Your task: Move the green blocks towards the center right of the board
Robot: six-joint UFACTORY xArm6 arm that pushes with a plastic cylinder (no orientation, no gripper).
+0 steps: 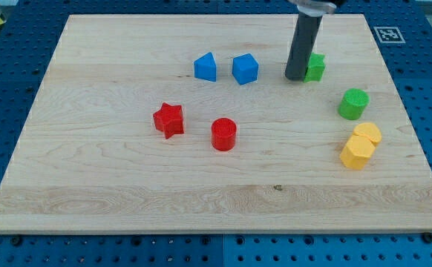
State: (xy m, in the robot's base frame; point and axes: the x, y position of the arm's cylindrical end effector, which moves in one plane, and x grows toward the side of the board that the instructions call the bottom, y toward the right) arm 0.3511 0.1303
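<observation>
A green block (316, 67), its shape partly hidden by the rod, sits at the upper right of the wooden board (90, 170). My tip (295, 77) touches this block's left side. A green cylinder (353, 103) stands to the lower right of it, apart from the tip, near the board's right edge.
Two blue blocks (206, 67) (245, 69) lie left of the tip. A red star (168, 119) and a red cylinder (223, 134) sit near the middle. Two yellow blocks (367, 133) (356, 152) touch each other below the green cylinder.
</observation>
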